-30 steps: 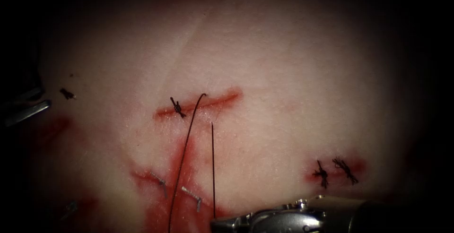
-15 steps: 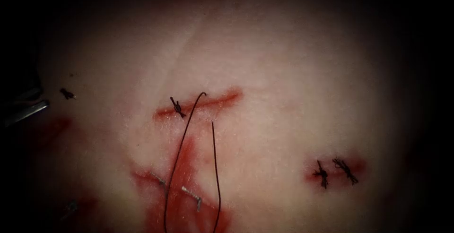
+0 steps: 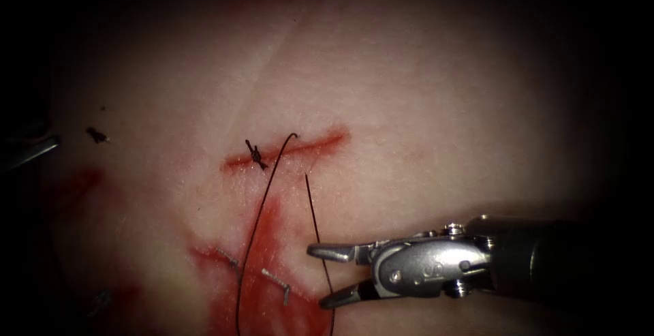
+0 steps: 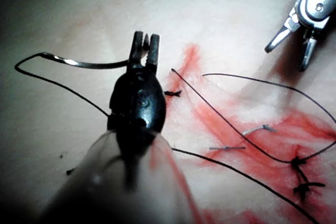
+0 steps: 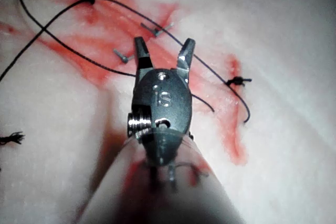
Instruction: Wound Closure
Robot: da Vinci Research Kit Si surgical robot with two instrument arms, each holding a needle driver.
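One knot [image 3: 255,154] sits on the cut [image 3: 286,150]; my left tool [image 4: 144,45] grips the needle [image 4: 86,64], right tool [image 3: 320,278] gapes empty.

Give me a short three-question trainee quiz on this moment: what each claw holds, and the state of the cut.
1. True or false: the right claw is shut on the thread.
2. The left claw holds: A) the needle near one end, not in the tissue; B) the tissue; C) nothing.
3. Fill in: the cut carries ___ knot.

Key: 1 false: its jaws stand open astride a strand of thread, holding nothing. 2 A. 3 one.
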